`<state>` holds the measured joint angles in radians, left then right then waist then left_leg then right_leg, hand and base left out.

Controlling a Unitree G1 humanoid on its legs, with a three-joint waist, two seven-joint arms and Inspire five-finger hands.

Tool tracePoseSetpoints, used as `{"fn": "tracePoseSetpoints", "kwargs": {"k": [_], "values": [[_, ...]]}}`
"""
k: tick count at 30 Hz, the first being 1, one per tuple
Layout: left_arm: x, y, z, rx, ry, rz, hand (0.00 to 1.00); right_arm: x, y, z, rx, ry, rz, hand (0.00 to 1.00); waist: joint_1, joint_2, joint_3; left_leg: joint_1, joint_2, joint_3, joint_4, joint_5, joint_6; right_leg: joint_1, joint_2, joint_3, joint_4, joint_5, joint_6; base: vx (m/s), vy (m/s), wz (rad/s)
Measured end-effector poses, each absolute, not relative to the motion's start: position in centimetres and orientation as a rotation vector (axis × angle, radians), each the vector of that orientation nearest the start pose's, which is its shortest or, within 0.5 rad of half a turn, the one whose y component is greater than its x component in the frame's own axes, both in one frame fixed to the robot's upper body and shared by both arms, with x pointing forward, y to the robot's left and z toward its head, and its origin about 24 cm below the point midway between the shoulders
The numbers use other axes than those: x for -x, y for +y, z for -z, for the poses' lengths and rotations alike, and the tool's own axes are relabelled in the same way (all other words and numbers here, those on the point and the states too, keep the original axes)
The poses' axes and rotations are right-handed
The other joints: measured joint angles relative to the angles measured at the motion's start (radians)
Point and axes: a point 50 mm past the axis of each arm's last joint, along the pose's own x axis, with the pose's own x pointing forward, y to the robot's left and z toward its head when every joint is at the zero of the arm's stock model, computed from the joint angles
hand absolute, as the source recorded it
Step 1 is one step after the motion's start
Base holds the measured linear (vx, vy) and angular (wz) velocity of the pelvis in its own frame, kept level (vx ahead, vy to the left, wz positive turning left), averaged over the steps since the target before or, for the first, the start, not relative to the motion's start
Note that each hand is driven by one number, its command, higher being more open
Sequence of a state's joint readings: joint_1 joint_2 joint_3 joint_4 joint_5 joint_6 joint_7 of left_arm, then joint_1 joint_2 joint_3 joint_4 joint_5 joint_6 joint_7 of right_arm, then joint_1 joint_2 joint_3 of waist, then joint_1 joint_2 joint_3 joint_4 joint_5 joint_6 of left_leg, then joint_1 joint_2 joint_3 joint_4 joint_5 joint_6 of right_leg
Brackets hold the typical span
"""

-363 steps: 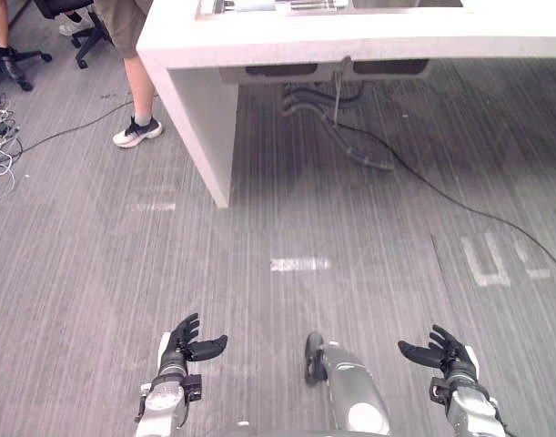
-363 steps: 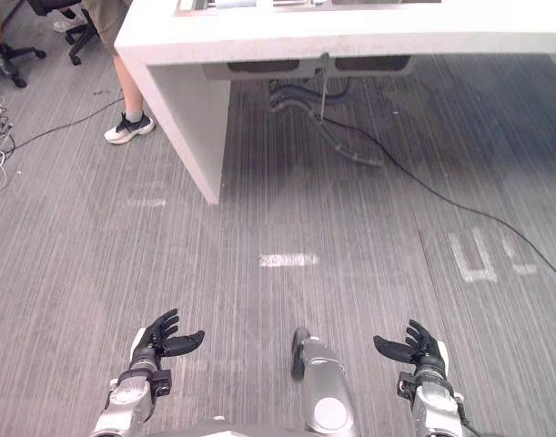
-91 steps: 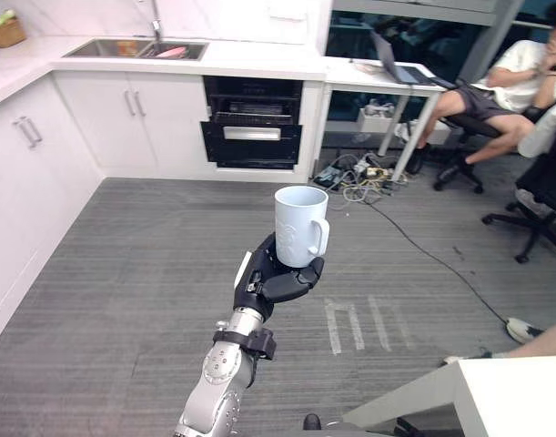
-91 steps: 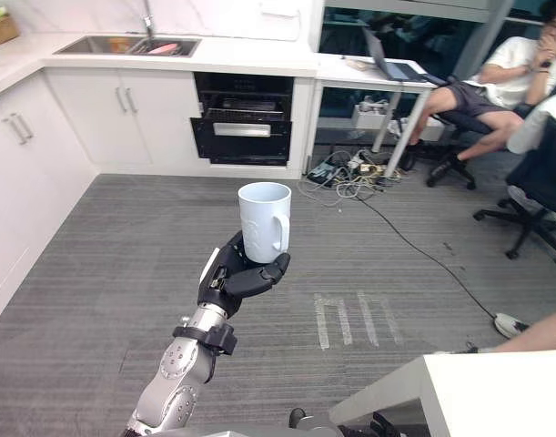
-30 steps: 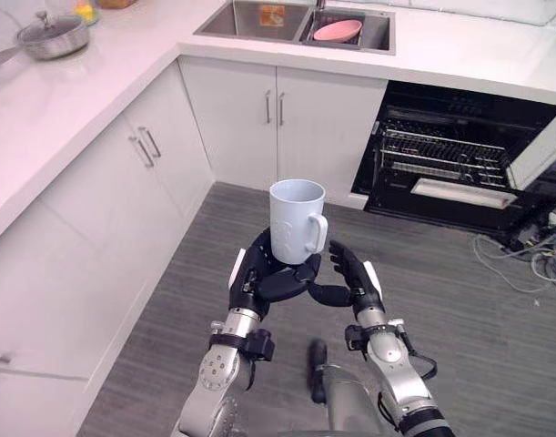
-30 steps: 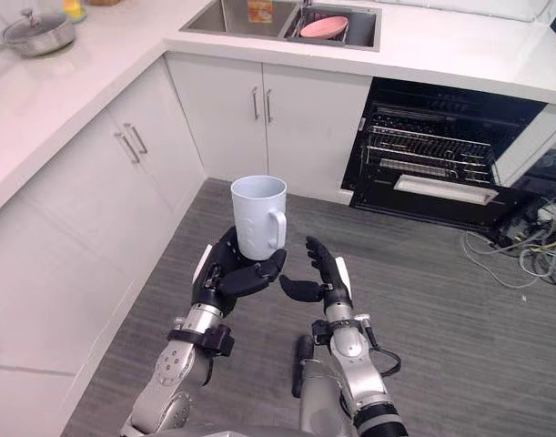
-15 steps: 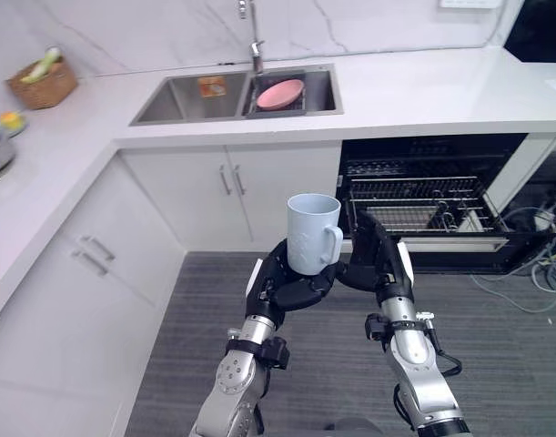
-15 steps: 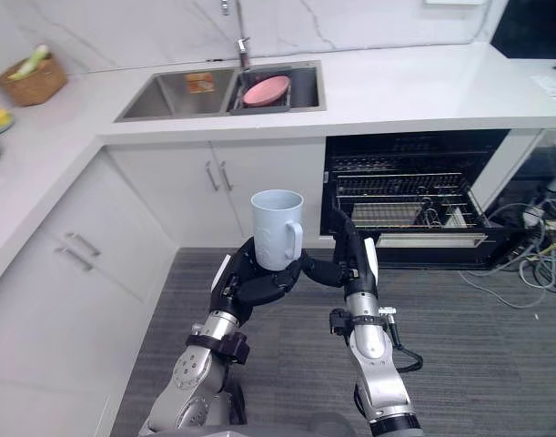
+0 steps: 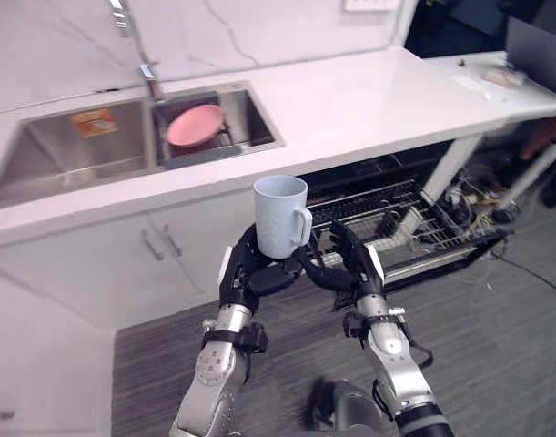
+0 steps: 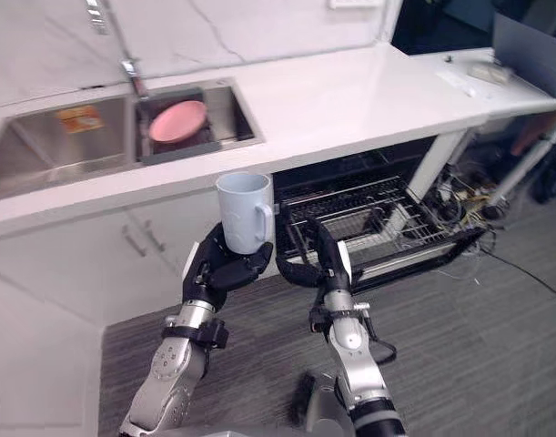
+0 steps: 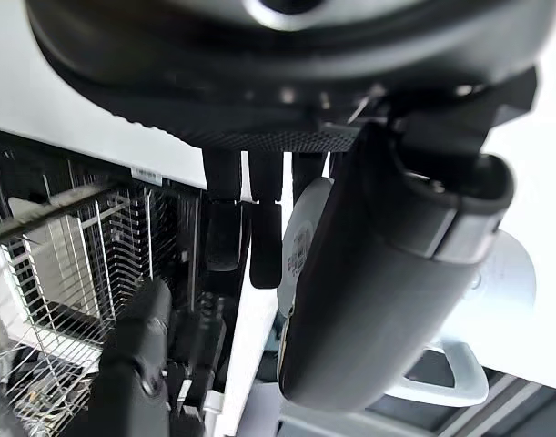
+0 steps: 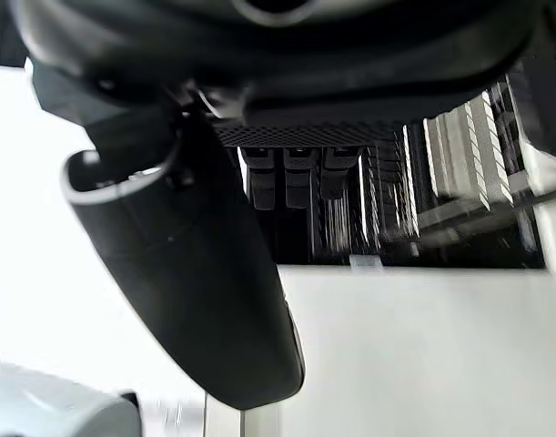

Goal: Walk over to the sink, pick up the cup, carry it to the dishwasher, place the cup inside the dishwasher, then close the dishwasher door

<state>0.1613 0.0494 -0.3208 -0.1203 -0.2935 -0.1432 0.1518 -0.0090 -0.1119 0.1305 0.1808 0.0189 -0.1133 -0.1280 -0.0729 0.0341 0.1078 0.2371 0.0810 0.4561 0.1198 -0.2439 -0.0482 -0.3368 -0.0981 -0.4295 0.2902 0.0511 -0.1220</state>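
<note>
Pale blue cup (image 9: 279,214) sitting upright in left hand (image 9: 248,276), fingers curling round its base
Right hand (image 9: 353,266) hovering just beside, fingers spread and relaxed; open dishwasher (image 9: 400,223) behind

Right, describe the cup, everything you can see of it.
The cup is a plain pale mug, glossy like ceramic, its loop handle turned to the robot's right. It is upright, mouth up, nothing visible inside. The left robot hand curls round its base; the right robot hand is open close beside it, contact unclear. It is held in the air before the counter, near the open dishwasher.
</note>
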Motion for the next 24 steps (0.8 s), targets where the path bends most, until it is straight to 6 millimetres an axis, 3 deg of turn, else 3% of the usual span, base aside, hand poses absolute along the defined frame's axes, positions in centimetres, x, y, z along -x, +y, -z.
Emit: {"fn": "tracePoseSetpoints", "kwargs": {"k": [2,3,4,5,6,8,10,11,13,14,16,17,19,24], "values": [[-22.1,9.6,-4.2,0.297,-0.035,0.113,0.30,-25.0,-16.0,-1.2,0.111,0.061,0.043,0.90,0.006,0.005,-0.001,0.002,0.018,-0.019,0.074,0.005,-0.007,-0.014,-0.002,0.035,0.106,-0.084,-0.007,0.54,-0.053,-0.38],[-22.5,9.1,-3.9,0.294,-0.017,0.132,0.30,-24.4,-17.3,-0.9,0.114,0.077,0.091,0.90,-0.003,0.004,-0.001,-0.015,0.038,-0.039,0.213,0.018,-0.026,0.015,-0.020,0.039,0.162,-0.143,0.004,0.49,-0.124,0.02],[-22.4,8.5,-3.8,0.307,-0.007,0.144,0.30,-23.5,-18.1,-0.9,0.108,0.080,0.128,0.90,-0.014,0.007,0.006,-0.061,0.091,-0.040,0.438,0.075,-0.059,0.083,-0.020,0.038,0.157,-0.180,0.017,0.40,-0.112,0.05],[-22.3,8.3,-3.8,0.317,-0.007,0.146,0.30,-23.0,-18.4,-1.0,0.089,0.075,0.147,0.90,-0.013,0.010,0.011,-0.097,0.127,-0.039,0.561,0.139,-0.063,0.122,-0.012,0.042,0.140,-0.189,0.021,0.33,-0.050,-0.23],[-22.2,8.0,-3.9,0.333,-0.009,0.146,0.30,-22.2,-18.7,-1.6,0.075,0.052,0.170,0.90,0.003,0.006,0.013,-0.173,0.201,-0.031,0.788,0.147,-0.078,0.182,0.009,0.065,0.105,-0.201,0.024,0.23,-0.014,-0.43],[-21.9,7.8,-4.4,0.340,-0.028,0.149,0.30,-21.7,-18.3,-3.2,0.027,-0.017,0.172,0.90,0.016,0.001,0.017,-0.269,0.272,-0.025,0.946,0.090,-0.055,0.244,0.033,0.103,0.067,-0.220,0.019,0.29,0.006,-0.73],[-21.8,7.8,-4.6,0.338,-0.044,0.155,0.30,-21.8,-17.9,-4.6,0.005,-0.097,0.164,0.90,0.018,0.001,0.013,-0.346,0.279,-0.016,0.873,0.029,-0.026,0.271,0.034,0.140,0.034,-0.230,0.021,0.21,0.055,-0.69],[-21.8,7.8,-4.6,0.338,-0.042,0.153,0.30,-22.0,-17.9,-5.0,-0.002,-0.121,0.156,0.90,0.024,0.001,0.010,-0.369,0.255,-0.029,0.735,0.004,-0.003,0.280,0.026,0.162,0.018,-0.231,0.027,0.18,0.093,-0.63],[-21.7,8.1,-4.3,0.338,-0.029,0.135,0.30,-22.2,-17.9,-4.1,-0.032,-0.087,0.150,0.90,0.032,0.002,0.005,-0.376,0.176,-0.112,0.429,0.003,-0.004,0.291,0.014,0.212,0.000,-0.227,0.062,0.30,0.179,-0.68],[-21.6,8.2,-4.1,0.339,-0.024,0.127,0.30,-22.2,-18.0,-3.6,-0.035,-0.065,0.150,0.90,0.032,0.003,0.004,-0.374,0.158,-0.128,0.360,0.011,-0.006,0.291,0.012,0.221,-0.001,-0.217,0.083,0.33,0.221,-0.59],[-21.5,8.5,-3.7,0.345,-0.007,0.100,0.30,-22.0,-18.4,-2.3,-0.044,0.004,0.149,0.90,0.033,0.027,-0.009,-0.343,0.119,-0.163,0.150,0.147,-0.007,0.291,0.018,0.247,-0.009,-0.212,0.110,0.26,0.202,-0.48],[-21.5,8.7,-3.5,0.345,-0.002,0.086,0.30,-21.9,-18.5,-1.7,-0.042,0.036,0.148,0.90,0.033,0.037,-0.015,-0.322,0.118,-0.167,0.083,0.224,-0.055,0.292,0.029,0.263,-0.014,-0.215,0.127,0.27,0.217,-0.40],[-21.6,9.9,-2.8,0.319,0.021,0.048,0.30,-21.4,-18.0,-0.6,-0.131,0.092,0.150,0.90,0.025,-0.007,-0.026,-0.232,0.048,-0.134,-0.055,0.268,-0.028,0.326,-0.015,0.280,-0.066,-0.199,0.163,0.24,0.208,-0.29],[-21.1,8.8,-2.9,0.291,0.021,0.115,0.30,-22.0,-16.2,-2.0,-0.230,0.027,0.043,0.90,0.023,-0.007,-0.036,-0.172,0.004,-0.099,-0.139,0.281,-0.011,0.373,-0.039,0.303,-0.151,-0.170,0.203,0.10,0.139,-0.15]]}}
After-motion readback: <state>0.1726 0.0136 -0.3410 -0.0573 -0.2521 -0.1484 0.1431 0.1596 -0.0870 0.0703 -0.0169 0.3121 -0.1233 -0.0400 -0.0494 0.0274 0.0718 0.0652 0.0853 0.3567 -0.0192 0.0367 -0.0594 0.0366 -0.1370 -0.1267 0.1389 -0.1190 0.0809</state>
